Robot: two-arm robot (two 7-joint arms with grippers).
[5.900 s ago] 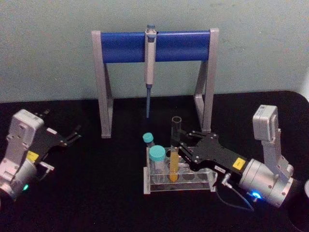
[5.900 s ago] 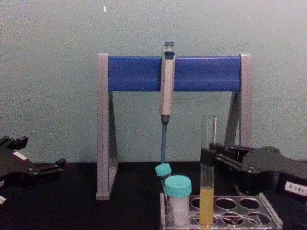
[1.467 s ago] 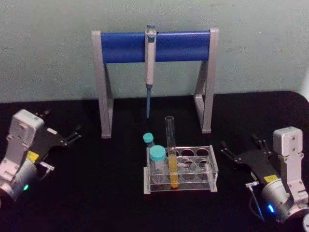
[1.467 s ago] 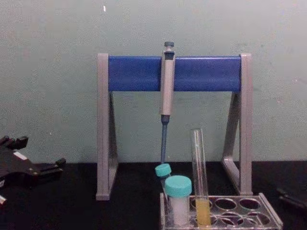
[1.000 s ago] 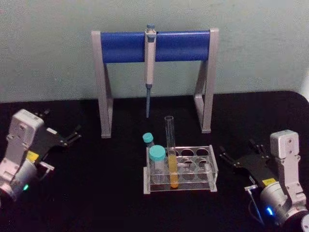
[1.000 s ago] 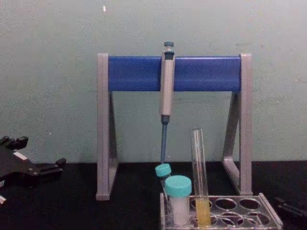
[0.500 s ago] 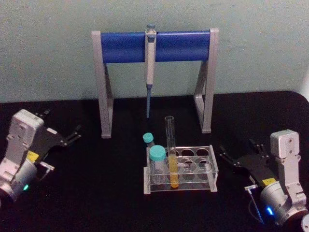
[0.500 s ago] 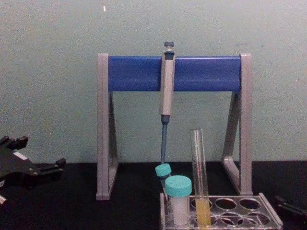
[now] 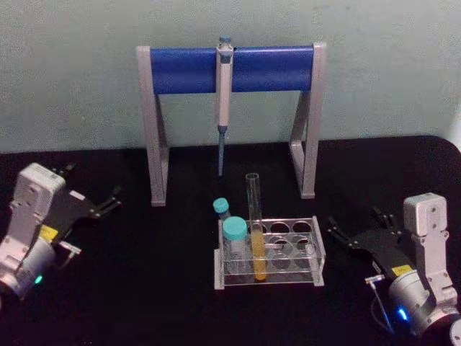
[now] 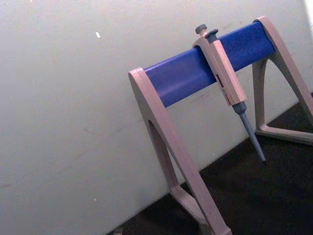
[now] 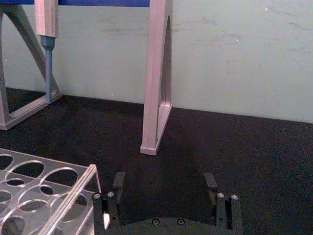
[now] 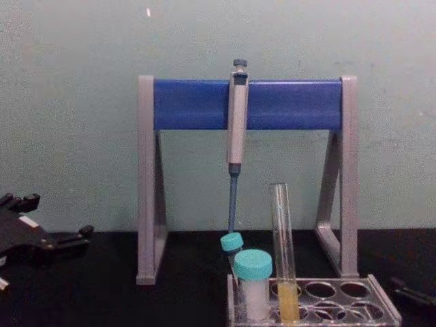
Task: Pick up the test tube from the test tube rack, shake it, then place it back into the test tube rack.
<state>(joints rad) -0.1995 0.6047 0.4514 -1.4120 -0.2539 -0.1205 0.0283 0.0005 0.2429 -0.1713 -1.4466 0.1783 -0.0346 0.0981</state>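
1 test tube [image 9: 253, 216]: tall, slim, clear glass, no cap, yellow liquid filling its lower part. It stands in a front-row hole of the test tube rack [image 9: 317, 249], second hole from the rack's left end, leaning slightly to the left in the chest view, and rises well above the top plate.

1 test tube rack: low, clear plastic, rows of round holes in its top plate, set on the black counter [image 9: 158, 288]. Holes to the right of the test tube stand vacant.

2 teal-capped tubes in the rack's left end: 1 short wide white tube [image 9: 234, 241] just left of the test tube, and 1 small tube [image 9: 221, 209] behind it, tilted.

1 pipette stand [image 9: 155, 130]: grey legs, blue crossbar, behind the rack against the wall.

1 pipette [image 9: 223, 101]: hangs from the crossbar, tip pointing down behind the rack.

2 claws. Right claw [image 9: 356, 227]: black, low over the counter to the right of the rack and apart from it, fingers spread wide with nothing between them, pointing past the rack's right end toward the stand's right leg. Left claw [image 9: 108, 198]: well to the left of the rack, near the stand's left leg, its fingers spread wide and holding nothing.
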